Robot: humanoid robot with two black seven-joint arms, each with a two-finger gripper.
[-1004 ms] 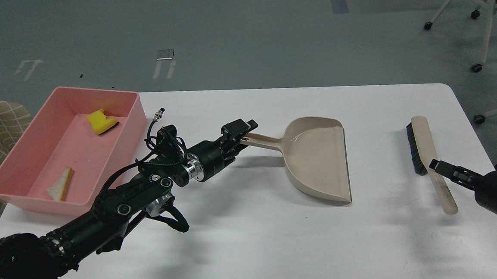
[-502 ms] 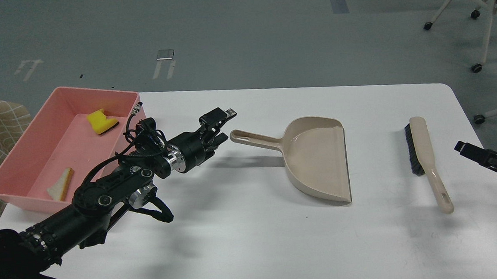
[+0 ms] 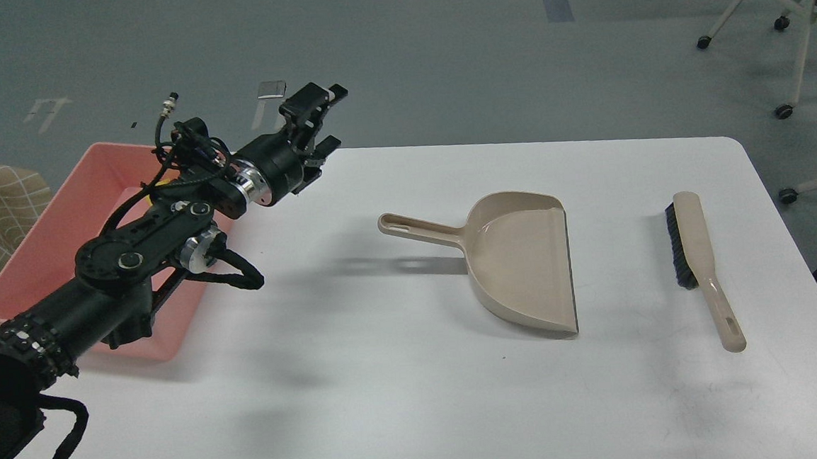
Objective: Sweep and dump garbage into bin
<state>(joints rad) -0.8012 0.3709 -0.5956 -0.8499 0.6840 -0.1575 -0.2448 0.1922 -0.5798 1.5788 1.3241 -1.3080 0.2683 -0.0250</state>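
A white table [image 3: 419, 399] fills the scene, with the robot's left arm [image 3: 134, 260] reaching in from the near left and rising over the pink bin [image 3: 40, 245] at the table's left edge. The left gripper [image 3: 324, 117] hangs in the air above the far left part of the table, its two fingers spread apart and holding nothing. The arm covers most of the bin, so the garbage inside cannot be made out; only a thin yellow sliver shows beside the arm's cables, too small to identify. A beige dustpan [image 3: 524, 265] lies flat near the middle of the table, its handle pointing left toward the bin and its open mouth facing right. Well to its right lies a beige hand brush [image 3: 701, 261], black bristles facing left, handle pointing toward the near edge. Dustpan and brush lie apart, and neither is touched by the robot. Only the fingertips of the right gripper show, at the picture's right edge. Beyond the table, grey floor stretches away, with a wheeled chair [image 3: 792, 7] at the far right.
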